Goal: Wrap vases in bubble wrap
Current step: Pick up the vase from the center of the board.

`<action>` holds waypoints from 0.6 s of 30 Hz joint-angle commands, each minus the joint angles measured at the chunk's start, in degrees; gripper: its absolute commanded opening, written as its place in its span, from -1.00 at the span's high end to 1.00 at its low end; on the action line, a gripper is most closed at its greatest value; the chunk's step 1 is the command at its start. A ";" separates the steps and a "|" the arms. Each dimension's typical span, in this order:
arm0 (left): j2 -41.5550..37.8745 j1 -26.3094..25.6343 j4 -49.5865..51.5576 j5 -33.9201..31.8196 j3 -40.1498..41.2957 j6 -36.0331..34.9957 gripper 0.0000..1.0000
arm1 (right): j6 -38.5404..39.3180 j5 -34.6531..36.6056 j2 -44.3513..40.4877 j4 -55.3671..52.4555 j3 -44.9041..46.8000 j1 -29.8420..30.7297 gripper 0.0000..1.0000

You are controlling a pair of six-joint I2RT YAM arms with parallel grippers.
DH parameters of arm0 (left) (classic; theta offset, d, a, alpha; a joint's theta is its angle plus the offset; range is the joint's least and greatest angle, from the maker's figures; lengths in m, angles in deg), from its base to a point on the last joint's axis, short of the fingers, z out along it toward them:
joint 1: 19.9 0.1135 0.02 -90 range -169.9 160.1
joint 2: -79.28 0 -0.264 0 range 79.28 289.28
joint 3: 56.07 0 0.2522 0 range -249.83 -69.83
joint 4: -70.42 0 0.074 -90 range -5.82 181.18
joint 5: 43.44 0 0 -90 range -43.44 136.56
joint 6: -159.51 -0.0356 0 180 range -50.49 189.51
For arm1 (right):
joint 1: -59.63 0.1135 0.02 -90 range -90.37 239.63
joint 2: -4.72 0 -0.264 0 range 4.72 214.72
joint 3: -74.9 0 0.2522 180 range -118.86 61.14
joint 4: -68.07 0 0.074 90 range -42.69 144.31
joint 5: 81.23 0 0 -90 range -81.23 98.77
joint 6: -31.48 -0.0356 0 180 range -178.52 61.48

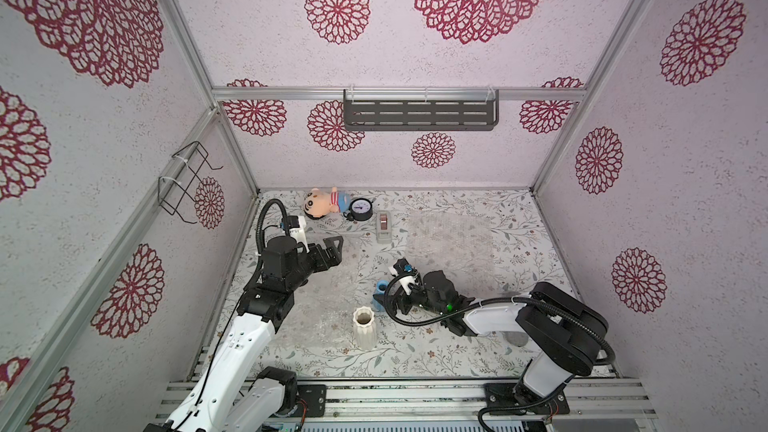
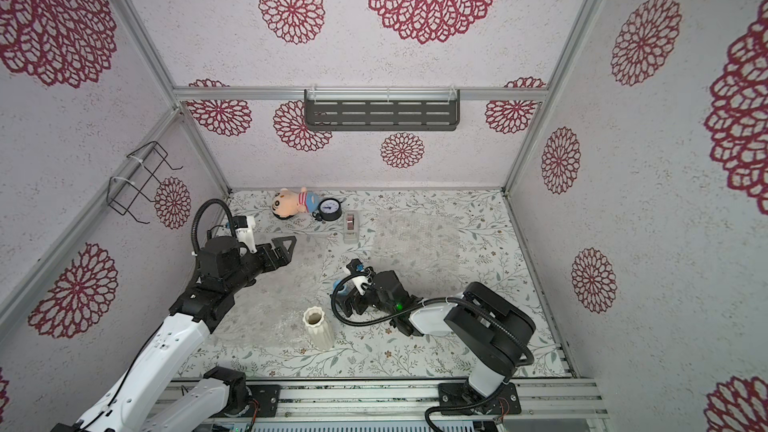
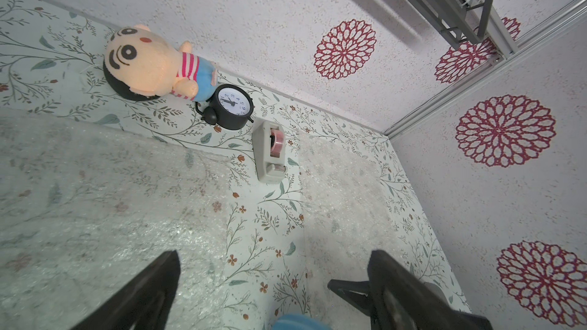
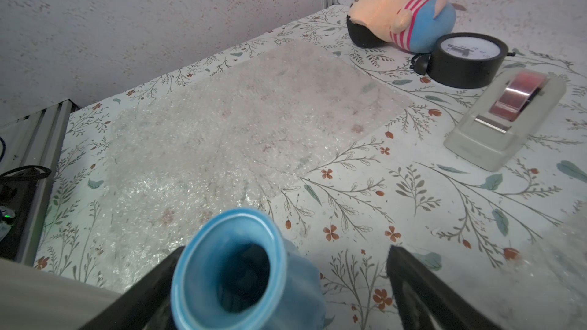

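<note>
The left pincer (image 1: 335, 248) hangs released over one bubble wrap sheet (image 3: 95, 217), with the cream vase (image 1: 364, 326) upright well to the near side of its tips. The right pincer (image 4: 287, 249), also released, straddles the upright blue vase (image 4: 233, 265); the second sheet (image 1: 451, 243) lies flat off to its far side.

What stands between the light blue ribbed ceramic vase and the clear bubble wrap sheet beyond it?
Nothing visible. The vase sits between the open right gripper's jaws; the bubble wrap sheet lies just past it; the beige tape dispenser stands aside.
</note>
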 commanded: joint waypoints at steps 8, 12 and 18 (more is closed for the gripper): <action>-0.06 -0.43 0.23 -0.47 -1.14 -0.99 -0.95 | 3.31 -3.58 5.84 3.47 -3.26 0.36 -0.71; 0.04 -0.47 0.42 -0.46 -1.40 -1.09 -0.94 | 4.01 -3.29 6.45 3.39 -3.78 0.37 -0.52; 0.03 -0.47 0.20 -0.26 -1.70 -0.86 -0.94 | 5.07 -2.34 5.88 1.43 -4.61 0.27 -0.15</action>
